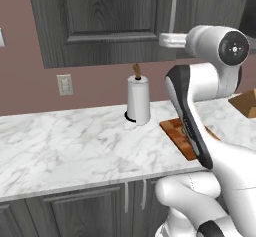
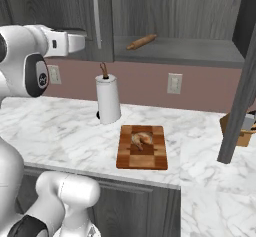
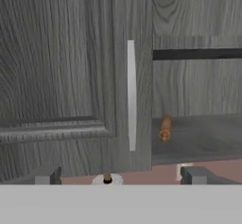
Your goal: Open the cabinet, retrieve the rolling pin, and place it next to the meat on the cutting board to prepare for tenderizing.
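The cabinet has its left door shut, with a long silver handle. Its right door is swung wide open. On the grey shelf inside lies the rolling pin, a tan wooden roller, which the hand view shows end-on as the rolling pin just right of the handle. My gripper is open and empty, held in front of the shut door and well short of the shelf. Below on the counter, the checkered cutting board carries the small curled meat.
A white paper towel roll stands on the marble counter left of the board and under the cabinet. A tan wooden box sits at the right behind the open door. Wall outlets are on the pink backsplash.
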